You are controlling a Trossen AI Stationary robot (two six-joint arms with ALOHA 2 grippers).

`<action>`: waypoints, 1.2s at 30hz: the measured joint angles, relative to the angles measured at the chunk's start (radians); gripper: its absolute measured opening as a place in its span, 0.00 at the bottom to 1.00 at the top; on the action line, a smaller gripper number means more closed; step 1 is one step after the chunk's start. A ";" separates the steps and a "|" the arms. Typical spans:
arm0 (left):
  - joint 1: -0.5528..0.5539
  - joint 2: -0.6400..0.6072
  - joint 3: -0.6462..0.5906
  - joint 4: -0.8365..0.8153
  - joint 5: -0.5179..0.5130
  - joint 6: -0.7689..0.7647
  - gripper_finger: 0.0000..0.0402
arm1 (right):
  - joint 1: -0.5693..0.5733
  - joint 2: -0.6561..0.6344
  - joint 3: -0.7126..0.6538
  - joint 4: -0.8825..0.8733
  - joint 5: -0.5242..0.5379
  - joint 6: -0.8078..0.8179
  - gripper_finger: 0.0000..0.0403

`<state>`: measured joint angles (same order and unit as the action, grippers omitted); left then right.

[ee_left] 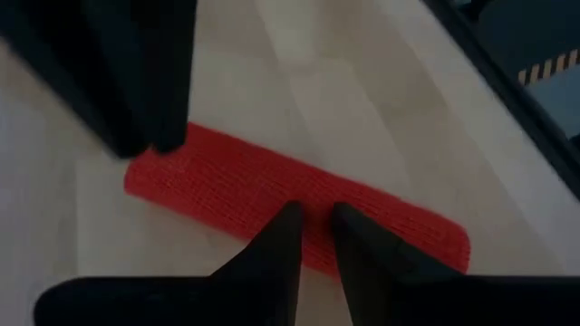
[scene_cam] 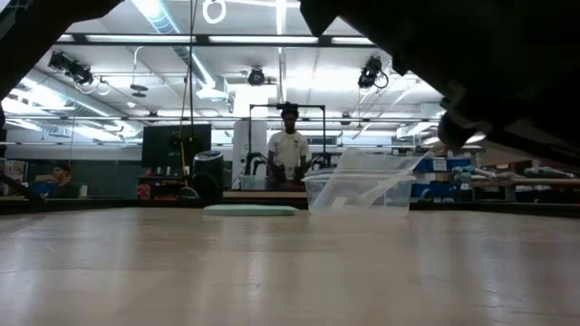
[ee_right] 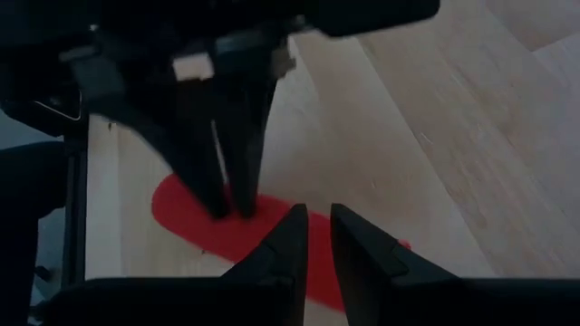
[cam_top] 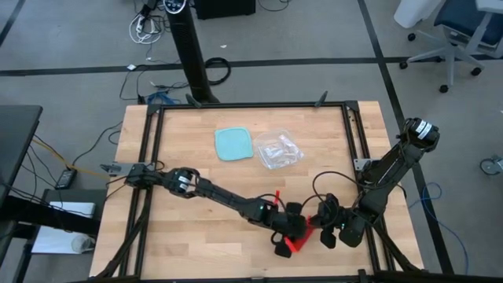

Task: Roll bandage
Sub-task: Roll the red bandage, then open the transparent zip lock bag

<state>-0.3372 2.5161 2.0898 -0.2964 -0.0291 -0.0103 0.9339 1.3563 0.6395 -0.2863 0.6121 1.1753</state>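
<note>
At about five o'clock on the tabletop [cam_top: 196, 157], the red bandage [cam_top: 299, 242] lies flat; the left gripper [cam_top: 287, 236] and right gripper [cam_top: 326, 228], both nearly clenched, should pin opposite ends evenly before rolling.

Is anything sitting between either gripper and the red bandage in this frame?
Nothing visible does. Both the left gripper and the right gripper are down at the bandage near the table's front edge; the blue pad and plastic box lie farther back.

Both arms are dark, pretty much black, chunky jointed segments with black cables looping near the wrists. The right arm [cam_top: 393, 169] has a white-marked joint; fingers [ee_left: 272, 249] taper to narrow black wedges.
</note>
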 joint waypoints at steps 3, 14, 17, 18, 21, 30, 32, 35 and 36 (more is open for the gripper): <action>-0.004 0.002 -0.001 0.028 -0.022 0.007 0.18 | 0.000 0.000 0.000 0.006 0.000 -0.001 0.13; -0.004 0.004 0.086 -0.090 -0.009 0.010 0.18 | 0.064 0.000 0.000 0.131 -0.014 -0.260 0.12; -0.004 0.004 0.133 -0.163 0.002 0.016 0.18 | 0.052 0.000 0.000 0.129 -0.027 -0.352 0.13; -0.005 0.004 0.146 -0.185 0.002 0.025 0.18 | 0.044 0.000 0.000 0.128 -0.027 -0.384 0.14; -0.019 0.004 0.170 -0.206 0.001 0.042 0.18 | 0.016 0.022 0.000 0.133 -0.041 -0.466 0.18; -0.132 0.003 0.122 0.100 0.015 0.113 0.18 | 0.007 0.046 -0.001 0.107 -0.078 -0.482 0.36; -0.141 0.003 0.101 0.217 0.006 0.102 0.18 | 0.023 0.042 -0.001 0.112 -0.070 -0.495 0.37; -0.155 0.000 0.048 0.417 -0.008 0.041 0.18 | 0.036 0.042 -0.001 0.107 -0.066 -0.499 0.36; -0.160 0.000 0.026 0.471 -0.019 0.016 0.18 | 0.038 0.042 -0.001 0.105 -0.065 -0.499 0.36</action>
<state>-0.4968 2.5164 2.1158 0.1749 -0.0477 0.0062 0.9723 1.3979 0.6388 -0.1812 0.5474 0.6765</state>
